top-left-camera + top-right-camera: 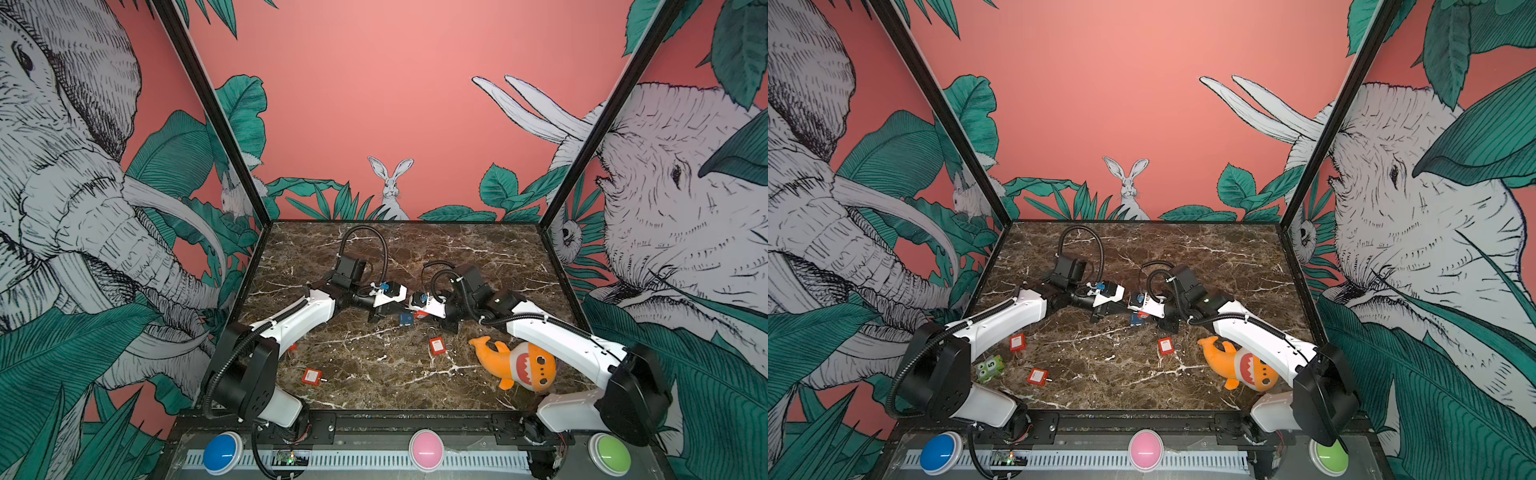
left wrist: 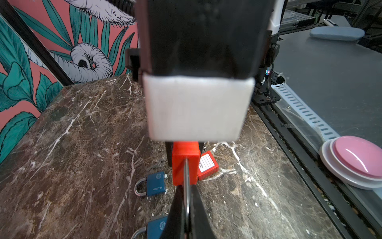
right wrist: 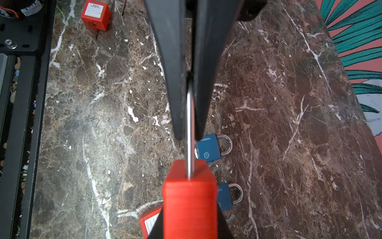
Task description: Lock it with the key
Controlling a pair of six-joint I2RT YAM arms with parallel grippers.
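Observation:
Above the middle of the marble table, the two grippers meet tip to tip. My right gripper (image 3: 190, 219) is shut on a red padlock (image 3: 190, 198), holding its body from both sides. The thin metal shackle (image 3: 189, 128), seen edge-on, runs straight into the end face of the padlock. My left gripper (image 2: 187, 192) is shut on that shackle, its black fingertips (image 3: 177, 115) pinching the sides. From the left wrist the same red padlock (image 2: 185, 165) shows just beyond the shackle (image 2: 186, 180). In both top views the padlock (image 1: 419, 314) (image 1: 1143, 314) is a small red spot between the grippers.
Two blue padlocks (image 2: 156, 184) (image 2: 158, 226) lie on the table under the grippers. Loose red padlocks (image 1: 437, 345) (image 1: 311, 376) (image 1: 1017, 343) lie nearer the front. An orange shark plush (image 1: 515, 365) lies front right and a green number block (image 1: 990, 368) front left.

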